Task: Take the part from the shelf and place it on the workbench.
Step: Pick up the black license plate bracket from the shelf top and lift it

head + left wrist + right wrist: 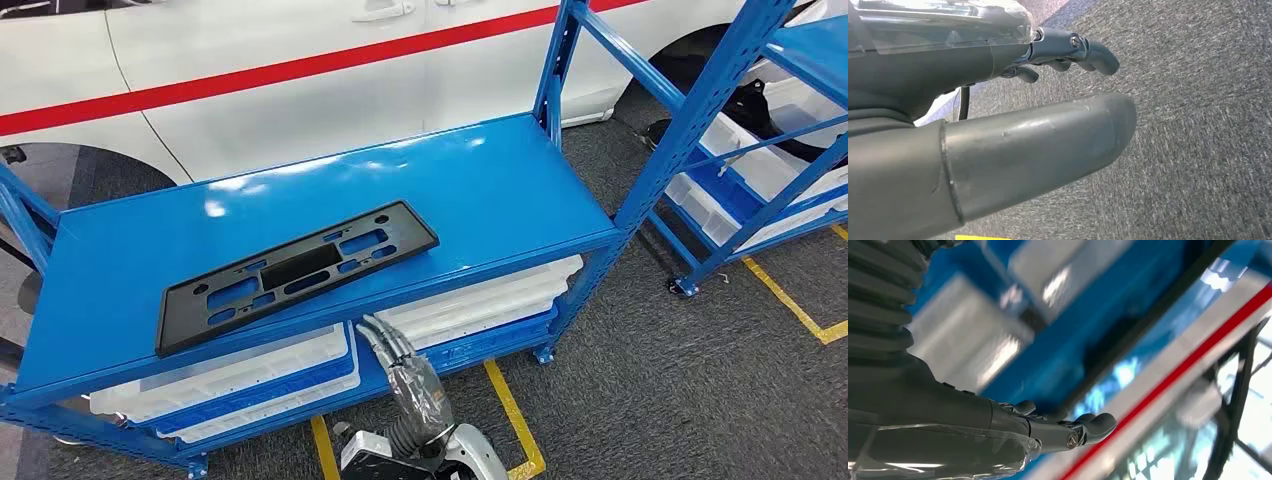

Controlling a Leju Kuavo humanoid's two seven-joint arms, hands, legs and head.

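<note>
The part is a flat black plate frame [300, 270] with several slots, lying on the top board of the blue shelf [480, 190], one corner out over the front edge. My right hand [386, 342] is raised just below that front edge, under the part's near side, fingers stretched and holding nothing. The right wrist view shows the right hand [1048, 430] in front of blurred blue shelving. My left hand [998, 125] hangs over grey carpet, its thumb [1058, 140] apart from the fingers [1093, 52], with nothing in it.
White trays [250, 375] fill the lower shelf level. A second blue rack [740, 150] with white bins stands to the right. A white car [300, 70] with a red stripe is behind the shelf. Yellow tape [515, 410] marks the grey carpet.
</note>
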